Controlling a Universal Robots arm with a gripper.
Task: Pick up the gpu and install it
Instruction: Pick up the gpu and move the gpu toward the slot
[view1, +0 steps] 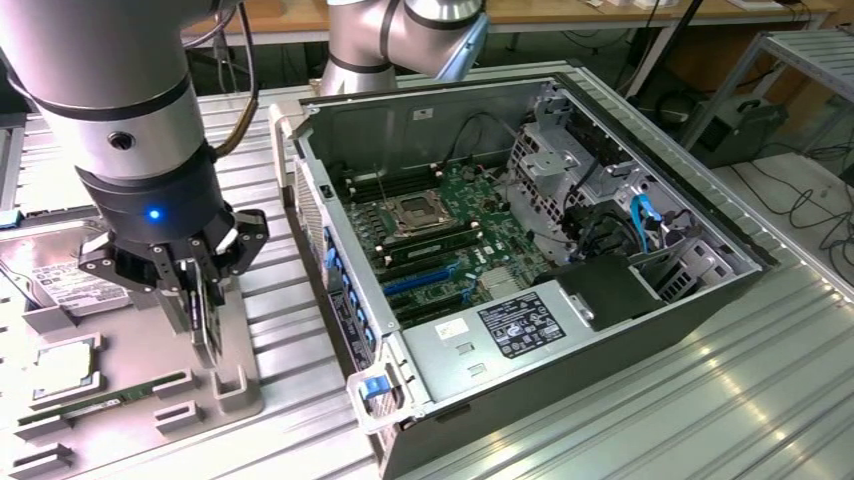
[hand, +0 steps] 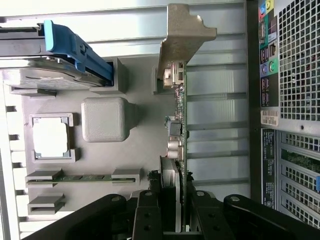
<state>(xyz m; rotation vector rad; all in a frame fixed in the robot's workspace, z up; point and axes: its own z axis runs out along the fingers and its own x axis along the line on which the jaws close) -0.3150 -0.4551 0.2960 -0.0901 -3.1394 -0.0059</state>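
Pincer closed on the gpu, fingers clamped on both faces of the card. The gpu hangs on edge over the grey parts tray, at the exterior view's left, outside the open computer case; contact between its lower edge and the tray cannot be told. Wrist view: green card edge runs out from the pincer, silver bracket at the far end. In the tray: hard drive, processor, memory stick. Tray and case rest on the ribbed metal bench.

bright, even light in both views. glare streaks the ribbed metal table; the computer case is softly shadowed inside.
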